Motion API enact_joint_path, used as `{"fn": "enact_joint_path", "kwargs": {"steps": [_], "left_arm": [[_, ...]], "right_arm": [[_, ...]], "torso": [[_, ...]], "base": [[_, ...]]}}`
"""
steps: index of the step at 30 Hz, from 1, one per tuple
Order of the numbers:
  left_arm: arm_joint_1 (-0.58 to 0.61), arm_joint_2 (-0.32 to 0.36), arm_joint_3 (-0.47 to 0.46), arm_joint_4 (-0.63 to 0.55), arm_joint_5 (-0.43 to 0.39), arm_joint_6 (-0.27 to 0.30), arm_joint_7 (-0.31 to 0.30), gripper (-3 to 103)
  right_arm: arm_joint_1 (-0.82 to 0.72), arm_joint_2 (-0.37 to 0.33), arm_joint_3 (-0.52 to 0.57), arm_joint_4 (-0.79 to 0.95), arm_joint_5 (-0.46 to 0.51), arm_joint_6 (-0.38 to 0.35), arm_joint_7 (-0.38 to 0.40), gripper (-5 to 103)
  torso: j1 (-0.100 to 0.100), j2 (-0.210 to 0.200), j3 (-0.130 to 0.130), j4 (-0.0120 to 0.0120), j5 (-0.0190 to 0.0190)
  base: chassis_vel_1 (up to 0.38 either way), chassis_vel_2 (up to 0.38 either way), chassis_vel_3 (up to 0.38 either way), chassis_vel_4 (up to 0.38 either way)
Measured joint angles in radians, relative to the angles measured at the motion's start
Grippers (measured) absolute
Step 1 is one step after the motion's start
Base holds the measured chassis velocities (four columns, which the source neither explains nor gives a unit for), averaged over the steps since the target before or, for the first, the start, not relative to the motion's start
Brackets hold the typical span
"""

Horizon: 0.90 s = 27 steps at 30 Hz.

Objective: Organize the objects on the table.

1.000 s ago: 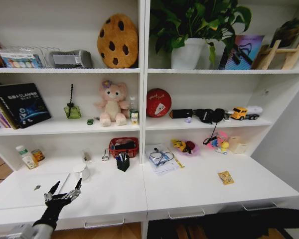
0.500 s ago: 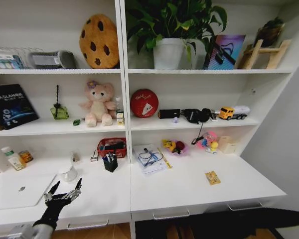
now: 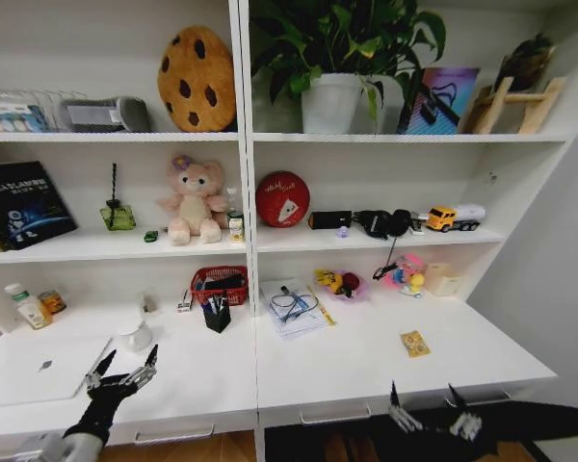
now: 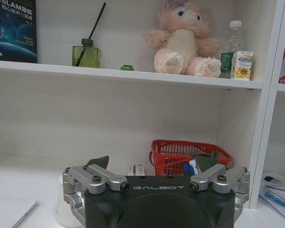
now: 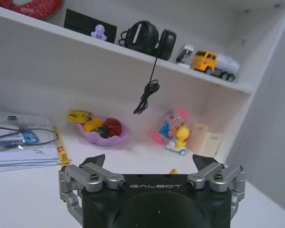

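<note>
Item: table (image 3: 366, 371), long and white, clutter not yet sorted. Your left gripper (image 3: 122, 371) hovered at 7 o'clock, fingers apart and empty, just beside the silver laptop (image 3: 39, 369). Your right gripper (image 3: 426, 412) hung at 5 o'clock by the drawer edge, fingers apart, holding nothing. The yellow snack packet (image 3: 414, 344) lay just beyond it at 4 o'clock. Step judged: approach, nothing picked. Your next move called for reaching to that packet.
</note>
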Motion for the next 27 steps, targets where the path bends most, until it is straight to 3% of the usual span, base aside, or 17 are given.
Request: {"fn": "enact_joint_path", "kwargs": {"steps": [1,2,4,5,7,8,11,17,24,27], "left_arm": [[0.000,0.000,0.000,0.000,0.000,0.000,0.000,100],[0.000,0.000,0.000,0.000,0.000,0.000,0.000,100],[0.000,0.000,0.000,0.000,0.000,0.000,-0.001,100],[0.000,0.000,0.000,0.000,0.000,0.000,-0.001,100],[0.000,0.000,0.000,0.000,0.000,0.000,-0.001,100],[0.000,0.000,0.000,0.000,0.000,0.000,-0.001,100],[0.000,0.000,0.000,0.000,0.000,0.000,0.000,100],[0.000,0.000,0.000,0.000,0.000,0.000,-0.001,100],[0.000,0.000,0.000,0.000,0.000,0.000,-0.001,100],[0.000,0.000,0.000,0.000,0.000,0.000,-0.001,100]], "right_arm": [[0.000,0.000,0.000,0.000,0.000,0.000,0.000,100],[0.095,-0.032,0.039,0.000,0.129,-0.095,-0.031,100],[0.179,-0.066,0.131,-0.002,0.286,-0.191,-0.144,100],[0.179,-0.066,0.131,-0.002,0.286,-0.191,-0.144,100],[0.224,-0.098,0.257,-0.050,0.352,-0.232,-0.289,100],[0.224,-0.098,0.257,-0.050,0.352,-0.232,-0.289,100],[0.249,-0.135,0.370,-0.131,0.373,-0.219,-0.432,100],[0.270,-0.163,0.436,-0.205,0.390,-0.184,-0.541,100],[0.280,-0.148,0.433,-0.230,0.396,-0.177,-0.572,100],[0.289,-0.144,0.412,-0.256,0.383,-0.142,-0.571,100]], "torso": [[0.000,0.000,0.000,0.0000,0.0000],[0.000,0.000,0.000,0.0005,0.0004],[0.000,0.000,0.000,0.0004,0.0001],[0.000,0.000,0.000,0.0004,0.0001],[0.000,0.000,0.000,-0.0003,0.0000],[0.000,0.000,0.000,-0.0003,0.0000],[0.000,0.000,0.000,-0.0003,-0.0001],[0.000,0.000,0.000,0.0000,-0.0003],[0.000,0.000,0.000,0.0000,-0.0002],[0.000,0.000,0.000,-0.0003,-0.0004]], "base": [[0.000,0.000,0.000,0.000],[0.000,0.000,0.000,0.000],[0.000,0.000,0.000,0.000],[0.000,0.000,0.000,0.000],[0.000,0.000,0.000,0.000],[0.000,0.000,0.000,0.000],[0.000,0.000,0.000,0.000],[-0.013,-0.044,0.017,0.018],[-0.118,-0.112,0.126,0.120],[-0.194,-0.179,0.181,0.173]]}}
